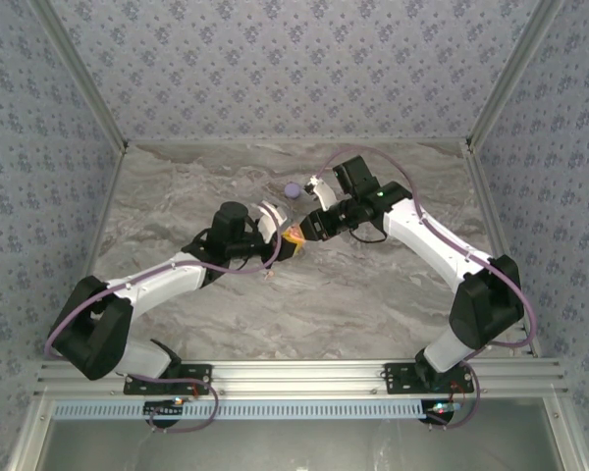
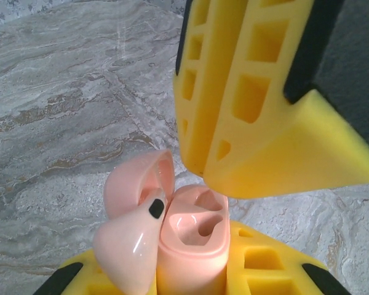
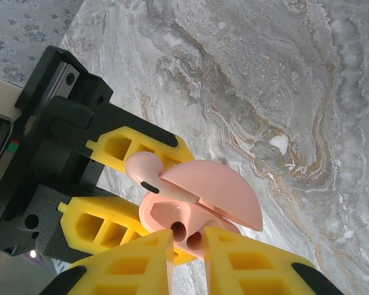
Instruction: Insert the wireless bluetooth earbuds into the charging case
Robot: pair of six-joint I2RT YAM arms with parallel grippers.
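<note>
The right gripper (image 3: 187, 233) comes down over the charging case (image 2: 194, 243) with its yellow fingers (image 3: 246, 264) a narrow slit apart and nothing between them. In the left wrist view the fingertips hang just above the case's open top. The left gripper (image 2: 172, 271) is clamped on the pale pink case from both sides, a yellow finger (image 3: 141, 146) against each flank, holding it off the table with its mouth up. The lid (image 3: 220, 195) is swung back on its hinge, and the two moulded hollows in the base show bare. One pale pink earbud (image 2: 128, 247) with a small black oval on it rests against the lid beside the base, not seated in a hollow. In the right wrist view it (image 3: 142, 171) lies between the lid and the upper left finger. A tiny red and green mark (image 3: 12, 146) on the left gripper's housing is too small to read. Farther out, both grippers meet above the middle of the grey marbled table (image 1: 373, 294). A lavender disc (image 1: 293, 190) lies on it just beyond them, near the right wrist. Blue-grey walls (image 1: 275, 59) with a floral pattern close in the table.
</note>
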